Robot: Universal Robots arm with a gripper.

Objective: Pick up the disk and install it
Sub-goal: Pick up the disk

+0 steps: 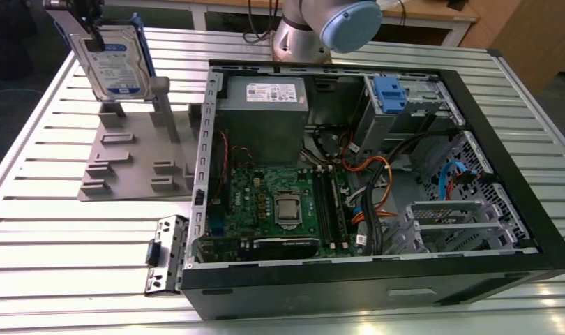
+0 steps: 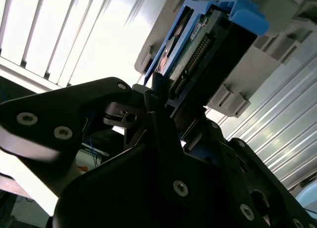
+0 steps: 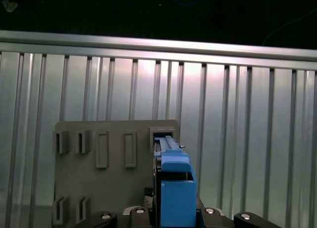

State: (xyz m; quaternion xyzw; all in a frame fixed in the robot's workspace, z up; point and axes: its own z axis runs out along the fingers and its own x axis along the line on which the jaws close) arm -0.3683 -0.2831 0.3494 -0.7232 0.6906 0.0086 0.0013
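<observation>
Closest to lens in second wrist view: black gripper point(image 2: 156, 96) body, screws showing. Its fingers are pressed onto the disk point(image 2: 198, 49), pinching one edge of the blue carrier. Disk runs away from the fingers, circuit-board side and connector row facing the cam.

In the exterior view you see the disk upright at far left, label facing the cam, gripper on its upper end. It sits over the tall posts of the grey stand point(image 1: 134, 164). Can't tell whether its lower edge touches the posts. In the first wrist view the disk is edge-on, in line w/ one slot of the stand; the other slots lie beside it.

Stand rests on the slatted metal table point(image 1: 40, 230), just beside the open PC case point(image 1: 376, 279), on the exterior view's left of it.

Inside the case:
- grey PSU point(image 1: 261, 105) at the far wall
- metal cage point(image 1: 408, 105) w/ blue latch point(image 1: 388, 94) to the exterior view's right of the PSU
- green mainboard point(image 1: 273, 202) nearer the cam
- orange, black and blue cables point(image 1: 380, 181) strung between mainboard and cage

The case wall stands between the disk and the cage. A small metal bracket point(image 1: 166, 255) lies on the table, touching the case's near corner. Arm base point(image 1: 306, 35) stands behind the case.
</observation>
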